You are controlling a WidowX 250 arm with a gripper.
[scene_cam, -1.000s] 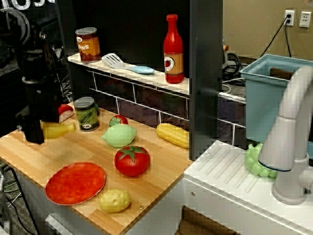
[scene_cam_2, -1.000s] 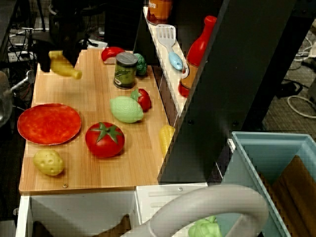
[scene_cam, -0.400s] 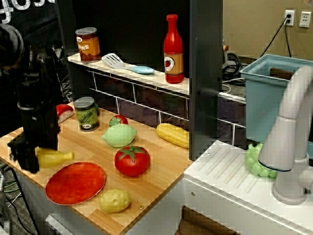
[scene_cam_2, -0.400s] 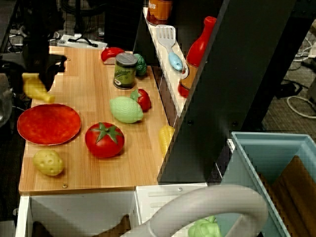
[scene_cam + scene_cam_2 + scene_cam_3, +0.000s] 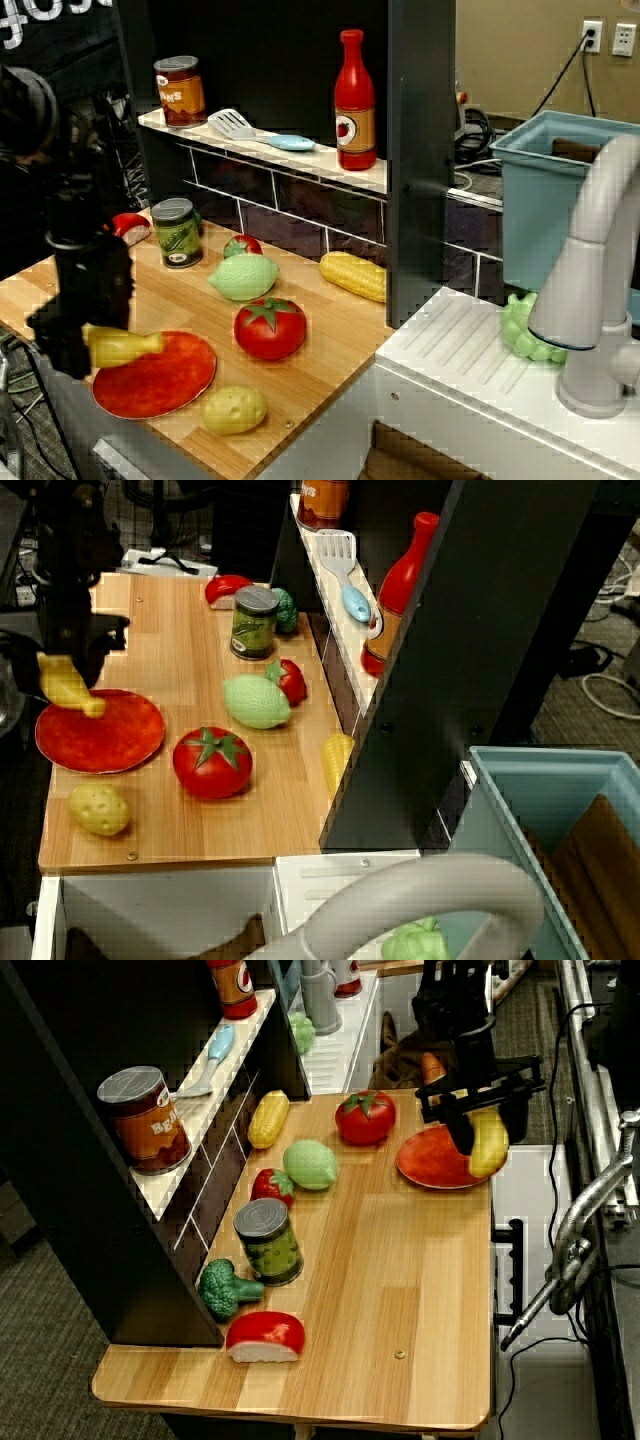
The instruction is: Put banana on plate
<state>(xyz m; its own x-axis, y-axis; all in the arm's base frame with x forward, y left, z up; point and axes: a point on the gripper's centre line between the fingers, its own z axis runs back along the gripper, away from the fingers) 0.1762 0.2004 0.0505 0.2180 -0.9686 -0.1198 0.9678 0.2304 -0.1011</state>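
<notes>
While your gripper [image 5: 85,345] clasps the banana [image 5: 122,346] above the plate's [image 5: 165,385] left rim, its stem points inward over the plate, so you lower slightly toward centre.

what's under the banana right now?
The banana, shut in the gripper, hangs over the near-left edge of the plate. Bare red plate shows beneath its stem end. The gripper covers its other end, so contact with the plate cannot be told.

The gripper [image 5: 478,1132] grips the banana [image 5: 489,1143] above the plate [image 5: 432,1161], at the plate's left rim. A tomato [image 5: 365,1118] sits on the worktop [image 5: 390,1270] to the plate's right.
</notes>
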